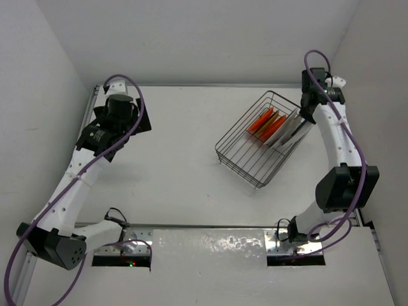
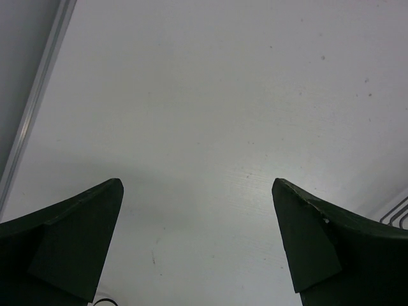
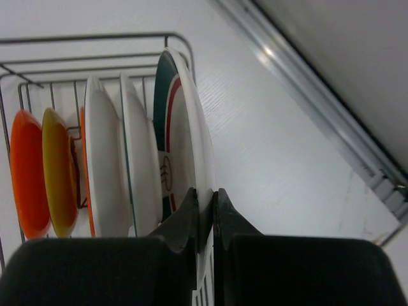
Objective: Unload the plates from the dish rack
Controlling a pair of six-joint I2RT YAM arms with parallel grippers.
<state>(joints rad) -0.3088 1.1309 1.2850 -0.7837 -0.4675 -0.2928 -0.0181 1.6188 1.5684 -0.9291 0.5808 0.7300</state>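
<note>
1. The rack (image 1: pixel 245 159): light wire, no fastening visible. Risks being dragged or tipped by a plate snagging on a divider during the lift.
2. The end plate (image 3: pixel 185 121), green-rimmed, upright in the rack's last slot. Held only by a thin strip of rim, so liable to swing or slip. Lifted at a tilt, risks knocking against the rack's side.
3. The other plates (image 3: pixel 102 159), white and orange, standing deeper in the rack. Close beside the gripped one, so easily nudged and toppled by any sideways pull.
4. The right gripper (image 3: pixel 205 210), over the rack's end. Pinched tight on the end plate's rim. Shallow bite on smooth glaze, hence a risk of a drop.
5. The left gripper (image 2: pixel 196 191), well apart from the rack. Spread wide, holding nothing, and too far off to steady a sliding rack.
</note>
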